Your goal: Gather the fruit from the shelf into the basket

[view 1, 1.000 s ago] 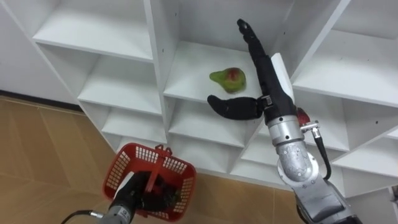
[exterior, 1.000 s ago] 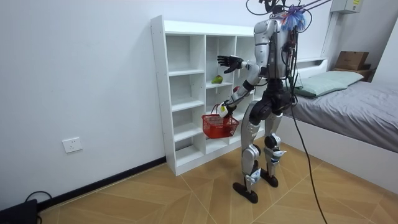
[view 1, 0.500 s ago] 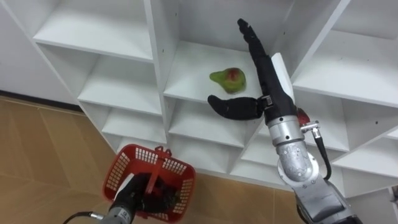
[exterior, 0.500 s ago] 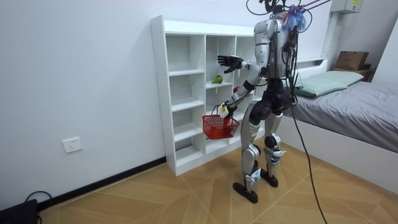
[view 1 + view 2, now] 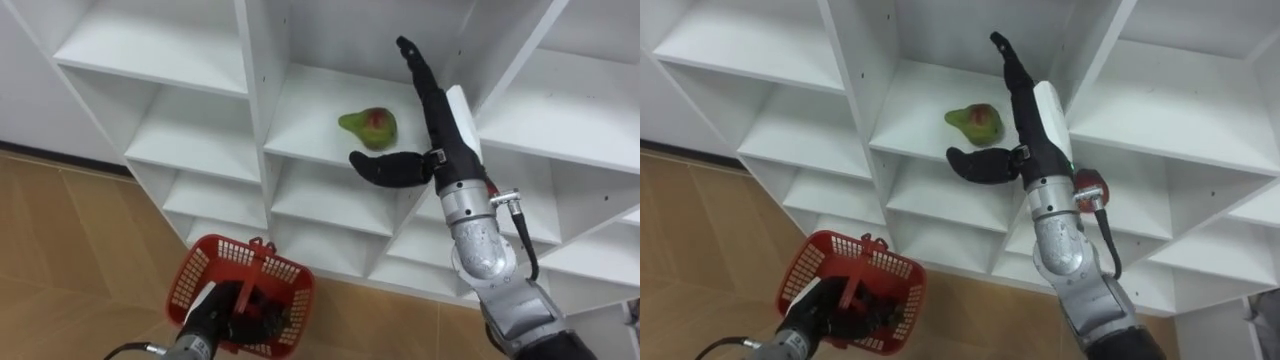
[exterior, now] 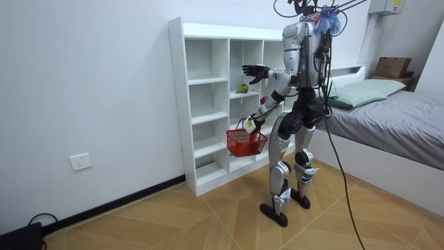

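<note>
Now the right hand (image 5: 436, 125), fingers spread straight, flanks the pear (image 5: 368, 127); closing off-centre might roll it away. The left hand (image 5: 216, 314) clamps the basket (image 5: 197, 270).

One green pear (image 5: 368, 127) with a reddish blush on top, lying on its side with the narrow end toward the view's left, on a white shelf board of the closet (image 5: 252, 90). Set in an upper compartment, just right of a tall upright divider. Near the straight fingers and spread thumb of the right hand (image 5: 440, 140), apart from them. White, open-fronted closet of box-like compartments, standing against the wall. Lower down, a red mesh basket (image 5: 196, 272), handle raised, hanging in front of the lower shelves from the curled left hand (image 5: 222, 312). Something dark inside, too unclear to name.
</note>
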{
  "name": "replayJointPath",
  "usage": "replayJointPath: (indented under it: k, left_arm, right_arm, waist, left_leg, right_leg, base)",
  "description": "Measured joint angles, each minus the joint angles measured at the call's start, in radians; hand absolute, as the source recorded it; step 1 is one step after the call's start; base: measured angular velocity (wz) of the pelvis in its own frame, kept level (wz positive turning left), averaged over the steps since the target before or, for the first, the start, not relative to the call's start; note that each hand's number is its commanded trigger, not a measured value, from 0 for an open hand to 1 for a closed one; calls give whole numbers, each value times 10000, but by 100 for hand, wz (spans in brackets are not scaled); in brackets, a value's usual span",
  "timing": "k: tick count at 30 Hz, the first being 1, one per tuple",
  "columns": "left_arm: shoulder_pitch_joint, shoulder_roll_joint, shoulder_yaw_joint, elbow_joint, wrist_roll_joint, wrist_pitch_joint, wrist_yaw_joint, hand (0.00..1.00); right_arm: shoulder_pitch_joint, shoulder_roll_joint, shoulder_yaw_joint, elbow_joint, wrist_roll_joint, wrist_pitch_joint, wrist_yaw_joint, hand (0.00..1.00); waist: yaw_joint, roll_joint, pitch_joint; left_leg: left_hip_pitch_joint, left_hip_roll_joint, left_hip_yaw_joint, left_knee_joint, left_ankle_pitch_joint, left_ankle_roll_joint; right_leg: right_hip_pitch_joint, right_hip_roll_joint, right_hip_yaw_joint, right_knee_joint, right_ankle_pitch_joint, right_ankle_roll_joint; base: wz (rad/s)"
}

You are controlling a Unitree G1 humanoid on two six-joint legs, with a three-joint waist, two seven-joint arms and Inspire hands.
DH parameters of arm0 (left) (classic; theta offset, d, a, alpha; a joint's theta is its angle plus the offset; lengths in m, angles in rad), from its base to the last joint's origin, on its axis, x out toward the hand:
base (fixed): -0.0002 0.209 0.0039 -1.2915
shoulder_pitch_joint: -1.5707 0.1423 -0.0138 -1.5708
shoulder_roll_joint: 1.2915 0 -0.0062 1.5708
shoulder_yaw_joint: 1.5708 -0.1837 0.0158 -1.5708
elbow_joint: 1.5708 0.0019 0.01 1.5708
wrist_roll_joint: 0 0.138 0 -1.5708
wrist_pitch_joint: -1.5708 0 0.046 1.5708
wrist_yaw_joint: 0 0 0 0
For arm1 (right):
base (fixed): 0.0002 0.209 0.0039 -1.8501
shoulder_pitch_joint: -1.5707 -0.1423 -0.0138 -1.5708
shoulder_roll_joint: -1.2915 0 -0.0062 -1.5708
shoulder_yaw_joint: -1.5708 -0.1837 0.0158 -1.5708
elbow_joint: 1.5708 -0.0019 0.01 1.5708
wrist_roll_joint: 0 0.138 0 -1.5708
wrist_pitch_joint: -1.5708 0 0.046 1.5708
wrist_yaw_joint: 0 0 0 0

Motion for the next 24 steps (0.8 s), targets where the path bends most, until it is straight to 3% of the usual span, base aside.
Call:
replayJointPath:
  k: [4, 10, 16, 24]
  left_arm:
    - [-22, 63, -31, 0, -2, 4, 5, 100]
    - [-37, 80, -34, 0, 0, 125, 6, 100]
    - [-140, 79, -83, -5, 3, 371, 10, 100]
    - [-146, 114, -274, 329, 7, 404, 1, 100]
  right_arm:
    - [-393, -16, -1, 510, 2, 26, -93, 0]
    - [-584, -186, 3, 882, 7, 75, -95, 0]
    - [-665, -185, 68, 1380, -6, 193, -97, 0]
    - [-722, -182, 360, 2258, 1, 267, -100, 0]
  waist:
    - [35, -131, -5]
    - [118, -126, -5]
    - [153, -95, 0]
    - [260, 26, 12]
  left_leg:
    - [-74, -46, -117, -21, 2, 4]
    - [-173, -68, -296, -14, 5, 8]
    - [-187, -74, -311, 46, 4, 8]
    - [-178, -85, -320, 87, 8, 14]
  right_leg:
    - [-11, -25, -119, -56, -5, 12]
    - [-22, -37, -228, -53, -10, 19]
    - [13, -36, -239, -49, -8, 17]
    - [75, -43, -233, -33, -8, 17]
  base:
    - [8]
    - [8]
    - [0]
    - [0]
